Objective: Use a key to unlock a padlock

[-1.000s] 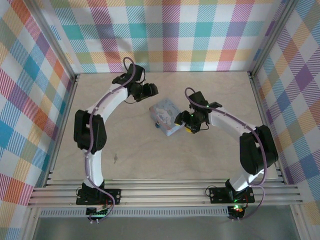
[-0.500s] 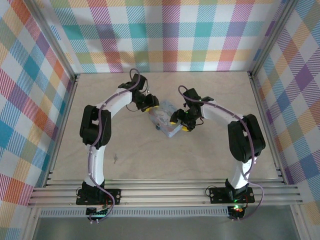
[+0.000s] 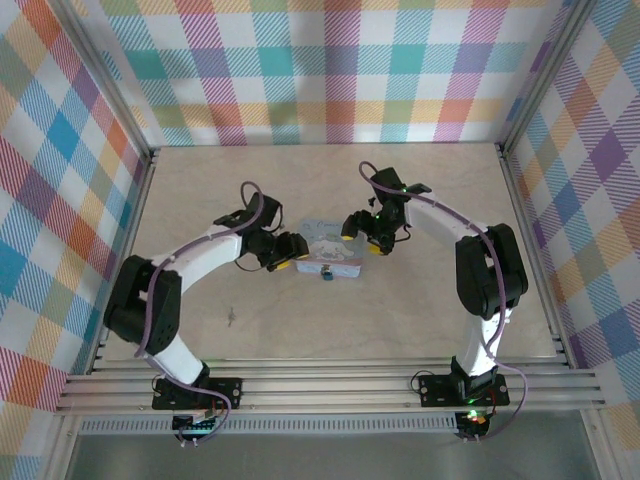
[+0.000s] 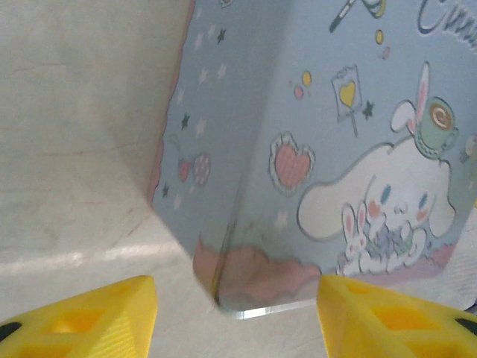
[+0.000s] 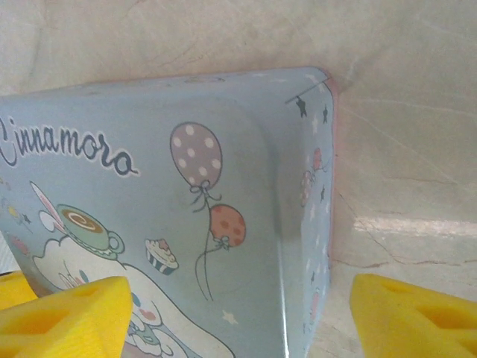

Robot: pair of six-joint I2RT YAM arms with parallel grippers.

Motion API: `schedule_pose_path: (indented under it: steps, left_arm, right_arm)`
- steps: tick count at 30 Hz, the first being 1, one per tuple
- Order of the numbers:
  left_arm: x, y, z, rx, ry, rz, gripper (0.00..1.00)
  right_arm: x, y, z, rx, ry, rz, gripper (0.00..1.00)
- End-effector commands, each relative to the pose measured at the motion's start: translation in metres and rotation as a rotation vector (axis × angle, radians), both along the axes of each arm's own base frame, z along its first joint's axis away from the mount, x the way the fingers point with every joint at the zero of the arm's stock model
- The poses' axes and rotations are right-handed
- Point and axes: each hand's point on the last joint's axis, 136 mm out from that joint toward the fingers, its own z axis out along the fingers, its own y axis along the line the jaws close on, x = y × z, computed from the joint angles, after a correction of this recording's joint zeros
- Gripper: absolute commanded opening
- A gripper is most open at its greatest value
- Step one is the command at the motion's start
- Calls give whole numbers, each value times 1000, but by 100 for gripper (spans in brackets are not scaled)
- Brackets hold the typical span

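A pale blue cartoon tin [image 3: 330, 250] lies mid-table. The padlock [image 3: 326, 274], tiny and blue, hangs at the tin's near edge. My left gripper [image 3: 293, 258] is at the tin's left end. In the left wrist view it [image 4: 237, 313] is open, with its yellow fingers [image 4: 89, 313] on either side of a corner of the tin [image 4: 335, 112], not touching it. My right gripper [image 3: 363, 238] is at the tin's far right corner. In the right wrist view it [image 5: 238, 317] is open and straddles a corner of the tin [image 5: 149, 149], with a gap at its right finger [image 5: 417, 313]. The key is out of view.
The pale marble-look table [image 3: 250, 310] is ringed by plaid walls [image 3: 330, 70] at the back and sides. An aluminium rail [image 3: 330, 385] runs along the near edge, where the arm bases stand.
The left arm swung from behind the tin down to its left end. The right gripper moved up to the tin's far right corner and opened wider. The tin turned and shifted.
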Motion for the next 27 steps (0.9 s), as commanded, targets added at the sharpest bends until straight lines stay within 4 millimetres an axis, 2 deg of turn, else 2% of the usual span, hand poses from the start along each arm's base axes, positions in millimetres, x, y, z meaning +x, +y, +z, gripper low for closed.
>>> schedule_pose_path:
  steps: [1, 6, 11, 16, 21, 27]
  left_arm:
    - [3, 12, 24, -3, -73, 33, 62]
    - [12, 12, 24, -78, -60, 32, 63]
    - [29, 0, 10, -140, -10, -4, 61]
    - [43, -14, -8, -176, 50, -26, 54]
    - [59, -27, -11, -224, 69, -17, 36]
    - [85, -43, -8, -234, 71, -22, 32]
  right_arm:
    - [-9, -9, 19, -12, -30, 19, 78]
    - [-15, -10, 16, 13, -33, 12, 77]
    - [-10, 6, 8, 92, -2, 21, 72]
    - [2, 20, 2, 141, 10, 27, 58]
    - [20, 28, -1, 135, 3, 58, 45]
    - [57, 33, -3, 108, -13, 90, 43]
